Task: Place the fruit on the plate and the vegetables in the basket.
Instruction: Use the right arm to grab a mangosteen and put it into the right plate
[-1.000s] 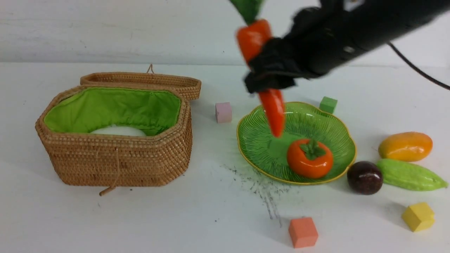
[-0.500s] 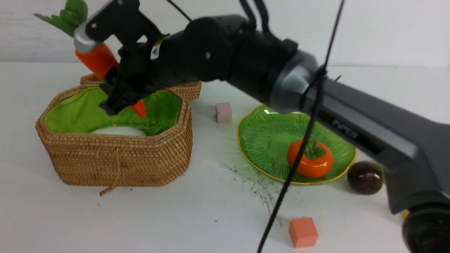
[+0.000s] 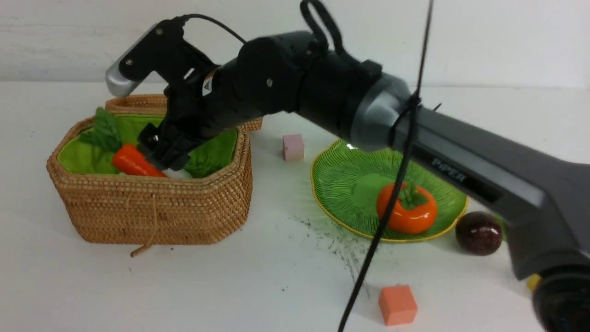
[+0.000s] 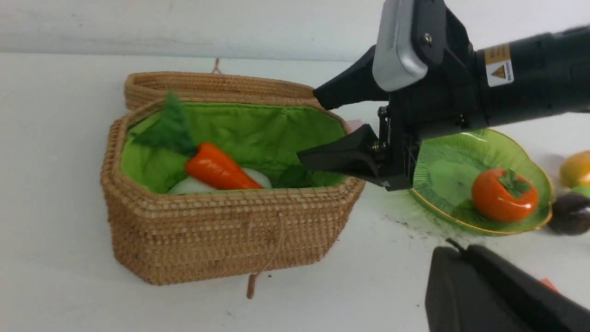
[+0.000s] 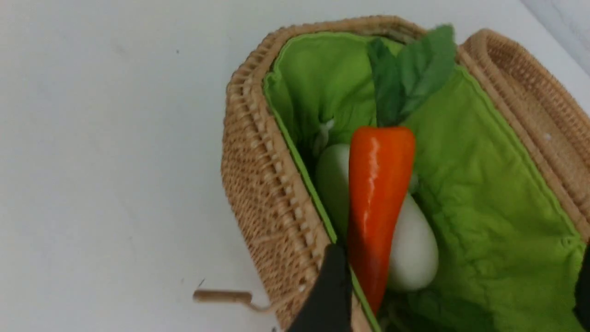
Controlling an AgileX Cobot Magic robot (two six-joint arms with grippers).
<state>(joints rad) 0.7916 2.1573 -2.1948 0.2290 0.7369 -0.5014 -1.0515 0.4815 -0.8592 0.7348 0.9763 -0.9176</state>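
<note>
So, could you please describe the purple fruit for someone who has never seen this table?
Find the ribbed green plate holding the orange persimmon. Beside its rim, on the robot's right, sits the purple fruit: dark, round, glossy, leafless.

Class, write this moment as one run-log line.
right gripper open above basket | carrot lying in basket on radish | persimmon on plate

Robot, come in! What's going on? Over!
Right gripper open over basket; left gripper shut. Carrot in basket, atop radish. Purple ball off plate. Nothing blocking.
</note>
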